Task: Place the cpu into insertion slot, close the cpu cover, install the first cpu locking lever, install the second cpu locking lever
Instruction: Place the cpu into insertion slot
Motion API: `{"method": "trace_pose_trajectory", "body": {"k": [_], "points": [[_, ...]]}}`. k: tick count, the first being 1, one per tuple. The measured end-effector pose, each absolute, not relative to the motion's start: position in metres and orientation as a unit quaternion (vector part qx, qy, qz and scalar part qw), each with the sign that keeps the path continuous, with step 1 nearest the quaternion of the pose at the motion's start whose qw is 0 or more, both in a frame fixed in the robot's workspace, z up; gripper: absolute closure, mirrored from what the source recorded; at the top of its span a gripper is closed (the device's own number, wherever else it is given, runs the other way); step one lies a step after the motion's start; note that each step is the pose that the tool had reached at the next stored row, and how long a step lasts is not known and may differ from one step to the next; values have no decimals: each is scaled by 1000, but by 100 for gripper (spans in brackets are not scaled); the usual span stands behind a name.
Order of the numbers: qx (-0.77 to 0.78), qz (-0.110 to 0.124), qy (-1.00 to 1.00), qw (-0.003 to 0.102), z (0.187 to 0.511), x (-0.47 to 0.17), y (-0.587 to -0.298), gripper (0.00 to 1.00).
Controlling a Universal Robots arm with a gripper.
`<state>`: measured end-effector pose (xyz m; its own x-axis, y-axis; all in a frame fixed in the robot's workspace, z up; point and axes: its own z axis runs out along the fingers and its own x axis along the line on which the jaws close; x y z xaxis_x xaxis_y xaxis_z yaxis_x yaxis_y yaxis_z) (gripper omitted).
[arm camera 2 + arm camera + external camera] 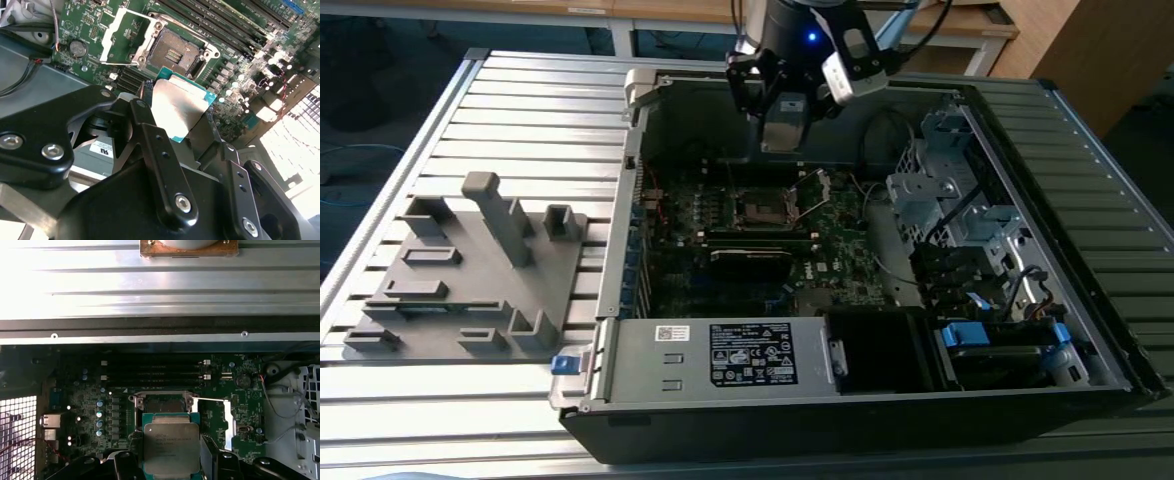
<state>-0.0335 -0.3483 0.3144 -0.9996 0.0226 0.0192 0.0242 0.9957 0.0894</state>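
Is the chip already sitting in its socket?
No, the end effector holds the cpu above the board, and the insertion slot lies bare.

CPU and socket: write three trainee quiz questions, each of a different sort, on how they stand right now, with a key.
1. Short answer: what is clamped in the gripper?
2. True or false: the chip already sits in the socket.
3. Pick one: the cover is A) shut over the socket, B) swung open beside the socket, C) lying on the table outside the case.

Key
1. The chip.
2. False; the socket lies bare and the chip hangs above it.
3. B.
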Motion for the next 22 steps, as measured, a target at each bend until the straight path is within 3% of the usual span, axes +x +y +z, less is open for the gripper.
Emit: {"method": "trace_pose_trajectory", "body": {"k": [22], "points": [[15, -45, -999, 10, 275, -34, -350, 46]]}}
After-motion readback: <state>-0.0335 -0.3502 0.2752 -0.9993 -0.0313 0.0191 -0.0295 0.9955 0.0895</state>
